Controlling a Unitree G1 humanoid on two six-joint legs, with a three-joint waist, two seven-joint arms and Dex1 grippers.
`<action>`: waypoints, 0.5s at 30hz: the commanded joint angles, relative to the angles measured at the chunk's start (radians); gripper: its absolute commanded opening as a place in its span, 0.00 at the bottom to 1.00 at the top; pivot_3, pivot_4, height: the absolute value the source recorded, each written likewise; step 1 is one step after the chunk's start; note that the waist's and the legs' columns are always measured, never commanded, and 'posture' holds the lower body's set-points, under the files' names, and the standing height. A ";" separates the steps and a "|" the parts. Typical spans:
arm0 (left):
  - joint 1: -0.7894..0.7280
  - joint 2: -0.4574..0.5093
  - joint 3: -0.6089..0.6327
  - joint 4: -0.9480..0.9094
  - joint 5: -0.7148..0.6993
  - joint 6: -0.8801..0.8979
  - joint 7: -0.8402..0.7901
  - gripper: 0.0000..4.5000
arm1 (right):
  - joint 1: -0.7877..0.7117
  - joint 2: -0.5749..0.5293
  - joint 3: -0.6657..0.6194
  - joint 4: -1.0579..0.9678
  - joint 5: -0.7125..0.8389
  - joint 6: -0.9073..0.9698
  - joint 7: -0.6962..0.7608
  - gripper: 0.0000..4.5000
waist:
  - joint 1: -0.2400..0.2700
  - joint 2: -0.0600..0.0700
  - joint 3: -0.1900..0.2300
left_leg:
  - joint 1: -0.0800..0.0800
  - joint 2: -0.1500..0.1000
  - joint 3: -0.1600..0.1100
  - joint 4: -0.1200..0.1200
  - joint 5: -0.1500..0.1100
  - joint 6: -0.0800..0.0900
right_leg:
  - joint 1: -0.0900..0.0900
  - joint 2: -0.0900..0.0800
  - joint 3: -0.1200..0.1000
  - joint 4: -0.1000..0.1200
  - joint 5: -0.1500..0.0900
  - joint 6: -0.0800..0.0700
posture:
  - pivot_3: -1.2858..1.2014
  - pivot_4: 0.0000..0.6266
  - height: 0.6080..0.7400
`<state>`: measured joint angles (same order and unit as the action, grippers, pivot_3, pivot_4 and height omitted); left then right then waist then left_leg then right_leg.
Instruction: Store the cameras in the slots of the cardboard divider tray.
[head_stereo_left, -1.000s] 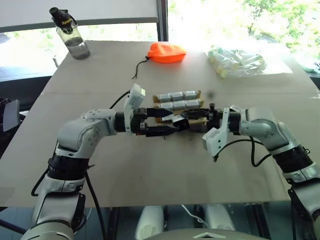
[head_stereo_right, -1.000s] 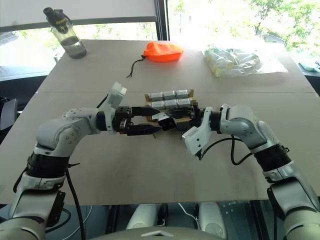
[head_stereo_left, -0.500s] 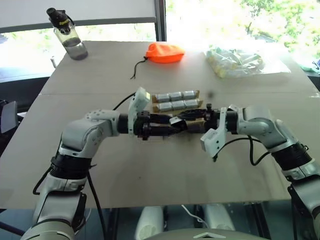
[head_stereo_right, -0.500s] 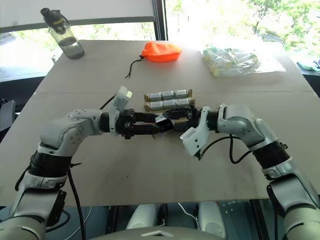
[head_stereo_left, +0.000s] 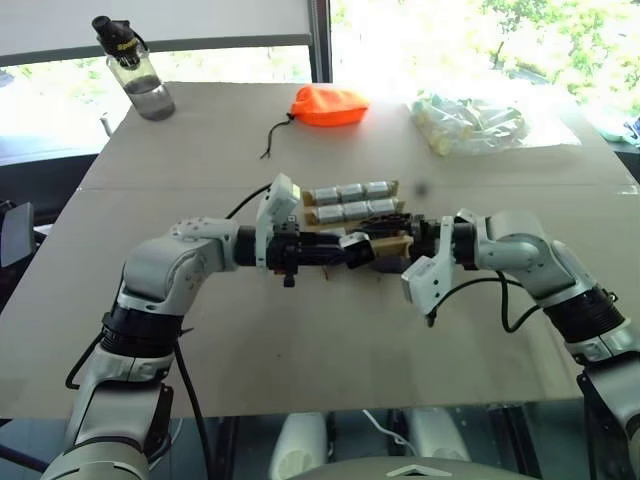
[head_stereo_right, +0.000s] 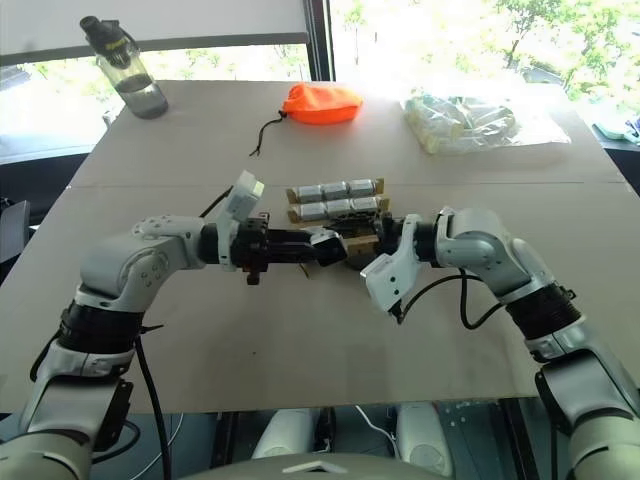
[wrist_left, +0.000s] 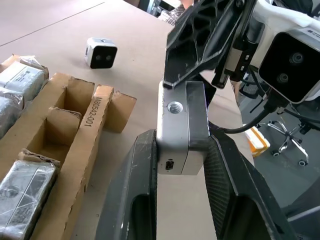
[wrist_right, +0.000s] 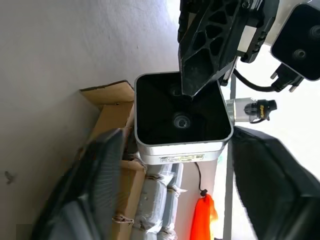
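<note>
Silver-grey aluminium shows between the left gripper's (wrist_left: 180, 165) two black fingers (wrist_left: 145, 170), which are clamped on the flat sides of a cube camera (wrist_left: 181, 127) held above the bench (head_stereo_left: 330, 350). A small round threaded hole and a small port mark the camera's bare metal faces. The right gripper (wrist_right: 175, 165) faces it from the right, its fingers (wrist_right: 100, 170) spread wide to either side of the cube's black lens face and not touching it; one left finger crosses that face in the right wrist view.

Just beyond the meeting grippers, at the middle of the bench, sits the cardboard divider tray (wrist_left: 75, 125). "M88542-001" is printed in black along one of its strips. Its two far rows hold wrapped grey packs (head_stereo_left: 350, 200), three to a row; the near slots seen from the left wrist stand empty, save one with a wrapped pack (wrist_left: 25, 185) in it. A second camera (wrist_left: 101, 52), with two dark lenses on its black face, rests on the bare bench well apart from the tray.

At the far edge, a clear water bottle (head_stereo_left: 135, 65) with a black cap stands to the left, an orange drawstring pouch (head_stereo_left: 330, 103) lies near the centre, and a clear bag of pale items (head_stereo_left: 480, 122) lies to the right.
</note>
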<state>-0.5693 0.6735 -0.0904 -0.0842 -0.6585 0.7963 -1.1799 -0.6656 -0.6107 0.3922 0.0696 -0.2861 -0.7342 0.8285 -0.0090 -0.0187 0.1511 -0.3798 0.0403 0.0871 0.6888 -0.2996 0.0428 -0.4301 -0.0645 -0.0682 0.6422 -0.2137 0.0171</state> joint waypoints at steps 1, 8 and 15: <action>-0.042 0.009 -0.004 0.011 0.010 -0.025 -0.042 0.16 | 0.021 -0.014 -0.018 -0.049 0.044 0.060 0.020 0.98 | 0.001 0.000 0.000 | 0.000 0.000 0.000 0.000 0.000 0.000 | 0.000 0.000 0.000 0.000 0.000 0.000 | 0.52 0.24 1.00; -0.179 -0.042 -0.032 0.214 0.154 -0.244 -0.072 0.16 | 0.331 -0.109 -0.190 -0.266 0.395 0.444 0.056 0.98 | 0.029 -0.001 0.000 | -0.002 -0.001 -0.002 0.000 0.000 0.000 | 0.000 0.000 -0.002 -0.001 0.000 0.000 | 0.52 0.24 1.00; -0.241 -0.102 -0.064 0.410 0.294 -0.510 -0.131 0.16 | 0.693 -0.150 -0.442 -0.568 0.820 0.891 -0.012 0.98 | 0.023 -0.001 0.001 | -0.001 -0.001 0.000 0.000 0.000 0.000 | 0.000 0.000 -0.001 -0.001 0.000 0.000 | 0.52 0.24 1.00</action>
<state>-0.7875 0.5694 -0.1567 0.2986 -0.3913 0.3514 -1.2881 0.0032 -0.7603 0.0124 -0.4162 0.4411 0.0963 0.8408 0.0139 -0.0196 0.1516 -0.3802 0.0389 0.0866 0.6888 -0.2999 0.0433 -0.4297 -0.0638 -0.0695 0.6416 -0.2136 0.0172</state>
